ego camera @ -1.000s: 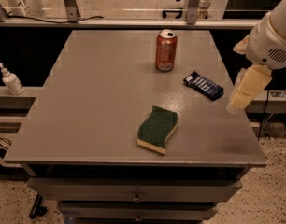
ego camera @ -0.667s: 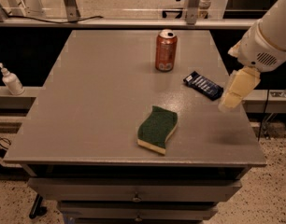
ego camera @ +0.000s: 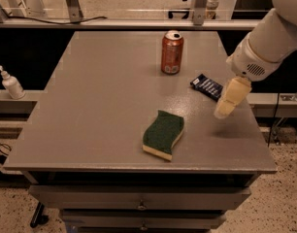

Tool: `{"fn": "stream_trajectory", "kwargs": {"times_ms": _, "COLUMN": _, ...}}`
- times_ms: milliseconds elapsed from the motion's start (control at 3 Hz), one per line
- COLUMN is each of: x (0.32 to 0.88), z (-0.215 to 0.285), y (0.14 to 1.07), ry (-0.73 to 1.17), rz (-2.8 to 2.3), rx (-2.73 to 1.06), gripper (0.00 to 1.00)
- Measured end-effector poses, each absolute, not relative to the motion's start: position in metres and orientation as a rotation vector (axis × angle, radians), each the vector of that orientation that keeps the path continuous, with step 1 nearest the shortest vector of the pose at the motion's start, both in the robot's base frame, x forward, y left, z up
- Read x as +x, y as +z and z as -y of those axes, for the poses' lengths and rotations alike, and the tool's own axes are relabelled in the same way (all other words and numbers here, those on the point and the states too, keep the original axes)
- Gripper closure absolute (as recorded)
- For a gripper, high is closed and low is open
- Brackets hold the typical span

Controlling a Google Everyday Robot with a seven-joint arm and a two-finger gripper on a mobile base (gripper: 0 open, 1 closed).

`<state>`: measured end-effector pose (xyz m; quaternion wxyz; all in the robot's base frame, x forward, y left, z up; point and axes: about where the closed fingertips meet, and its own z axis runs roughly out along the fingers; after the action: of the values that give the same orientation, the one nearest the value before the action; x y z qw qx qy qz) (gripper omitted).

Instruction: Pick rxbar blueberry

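Note:
The rxbar blueberry (ego camera: pixel 206 87) is a small flat dark-blue wrapper with white lettering, lying on the grey table (ego camera: pixel 100 110) near its right edge, right of and in front of the soda can. My gripper (ego camera: pixel 225 109) hangs from the white arm on the right. It hovers just above the table, a little in front of and to the right of the bar, partly covering the bar's near right end. It holds nothing that I can see.
A red-brown soda can (ego camera: pixel 172 52) stands upright at the back middle of the table. A green-and-yellow sponge (ego camera: pixel 163 134) lies near the front middle. A white pump bottle (ego camera: pixel 11 83) stands on a ledge to the left. Drawers sit below the tabletop.
The arm and gripper have moved left and slightly forward, closer to the blue bar. The bar, can and sponge have not moved.

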<state>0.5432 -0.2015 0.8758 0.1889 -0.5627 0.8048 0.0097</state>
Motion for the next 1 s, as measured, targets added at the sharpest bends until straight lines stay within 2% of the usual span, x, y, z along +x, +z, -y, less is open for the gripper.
{"fn": "stream_trajectory", "kwargs": {"times_ms": 1000, "x": 0.572, "z": 0.189, "y": 0.833, "ry": 0.059, "rz": -2.331, "rx": -1.599, "gripper": 0.0}}
